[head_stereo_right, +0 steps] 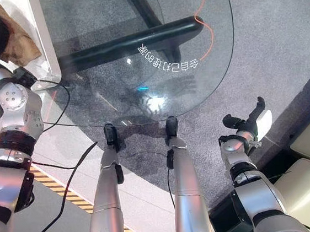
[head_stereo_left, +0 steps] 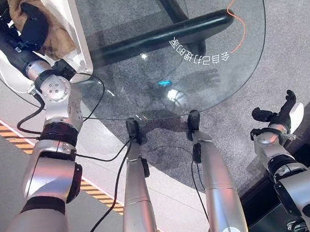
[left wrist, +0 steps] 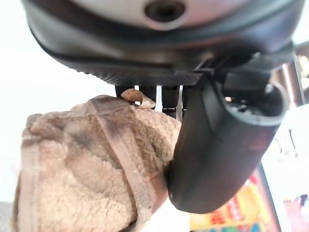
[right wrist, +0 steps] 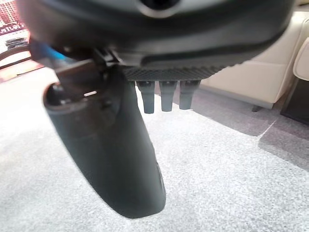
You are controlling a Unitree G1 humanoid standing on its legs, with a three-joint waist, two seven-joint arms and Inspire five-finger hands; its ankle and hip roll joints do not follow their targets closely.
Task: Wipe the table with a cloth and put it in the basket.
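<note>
— Right hand (head_stereo_left: pixel 277 115) is the nearest thing, yes? What does it do?

— It hangs low at the robot's right side, off the round glass table (head_stereo_left: pixel 233 69), over grey carpet (right wrist: pixel 231 183). Its fingers are straight and loose, thumb apart, and nothing is in it. I judge it has no part in the coming move.

— And the cloth?

— Brown fluffy cloth (left wrist: pixel 91 179) is far away from that hand, at the far left corner of the scene. The left hand (head_stereo_left: pixel 32 26) has it: in the left wrist view the thumb (left wrist: pixel 217 145) presses against the cloth and the fingers are curled behind it, so it is pinched between them.

— Where is the basket, then?

— White basket (head_stereo_left: pixel 79 41) stands at the left edge of the table. The left arm is stretched forward and a little outward, the wrist over the basket's near corner, and the hand with the cloth is already over the inside of it.

— So the relation that matters?

— Cloth is directly above the basket, I think. How deep it hangs inside, I cannot tell. It hangs in a bunch under the palm, with no clear long axis. In my judgement the release needs only the fingers to loosen.
</note>
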